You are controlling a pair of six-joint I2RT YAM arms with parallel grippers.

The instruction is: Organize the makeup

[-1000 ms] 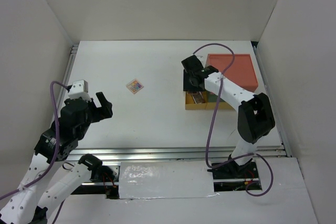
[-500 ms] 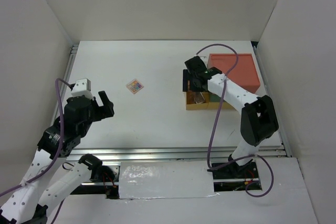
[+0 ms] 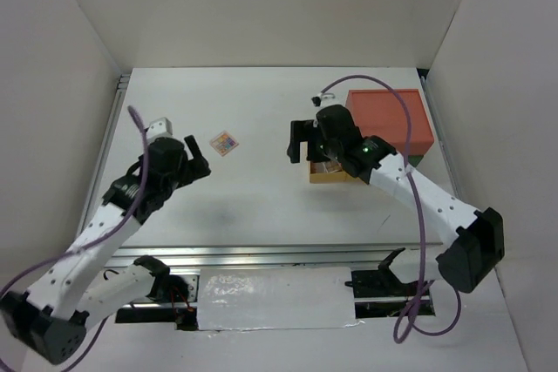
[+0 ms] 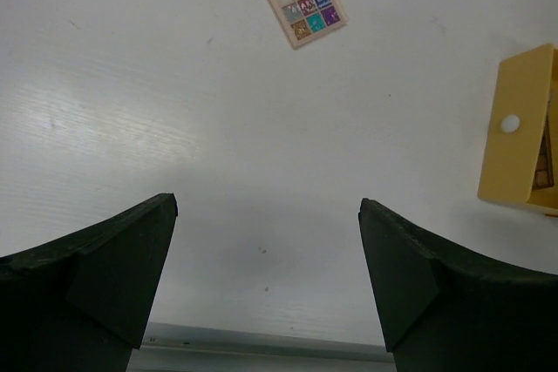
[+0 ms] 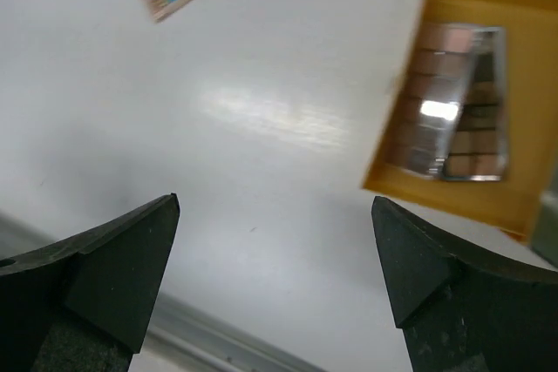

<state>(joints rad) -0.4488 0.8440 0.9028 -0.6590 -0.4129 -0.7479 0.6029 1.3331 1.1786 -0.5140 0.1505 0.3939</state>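
Palette (image 3: 224, 143) first: where is it? That's my spotter calling.

Me: Flat on the white table (image 3: 261, 206), colours up, lying alone, just ahead of my left gripper (image 3: 196, 161) and a touch to its right. My left fingers are spread wide with nothing between them. My right gripper (image 3: 298, 141) is spread and empty too, hanging beside the yellow drawer (image 3: 321, 177).

Spotter: How do you take it?

Me: It's thin, so I reckon I should come straight down and square my pads to two opposite edges. I'd sink until the tips nearly brush the table, then close gently. If I go in skewed, it'll skate away. Then it goes across to that drawer, where a nude-toned palette (image 5: 453, 102) already lies.

Spotter: What's changed in the last second?

Me: My left arm has stretched forward, so the palette has gone from well apart to near. My right arm has risen higher by the drawer. The palette itself hasn't budged.
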